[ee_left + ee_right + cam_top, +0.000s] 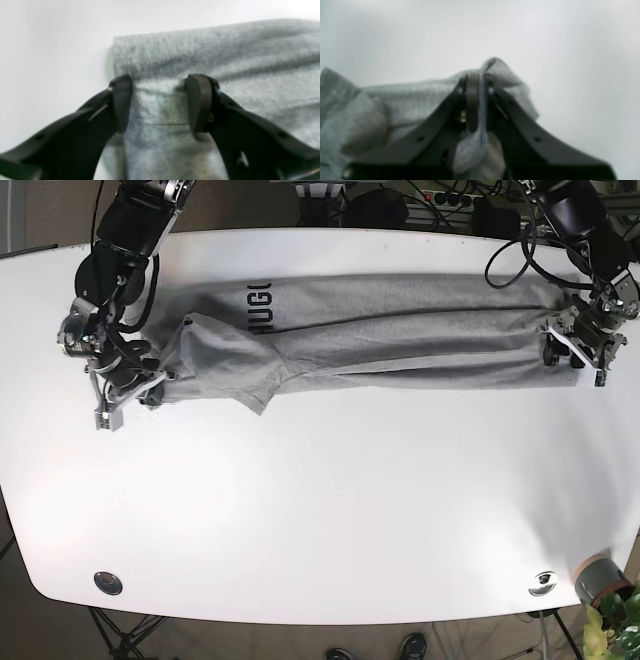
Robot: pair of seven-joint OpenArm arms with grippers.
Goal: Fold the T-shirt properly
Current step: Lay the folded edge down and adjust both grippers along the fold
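Observation:
The grey T-shirt (380, 330) lies stretched along the far half of the white table (320, 500), its sides folded inward into a long band, with dark lettering near the base view's left. My left gripper (160, 82) is open, its fingers (197, 100) standing on either side of the shirt's hem corner (225, 50); in the base view it (572, 352) is at the shirt's right end. My right gripper (480, 82) is shut on a pinched fold of the shirt (407, 100), at the shirt's left end in the base view (152, 385).
Two round metal discs (107, 582) (543, 582) sit in the table near its front edge. A grey pot with a plant (600, 580) stands off the front right corner. Cables (510, 240) hang at the back right.

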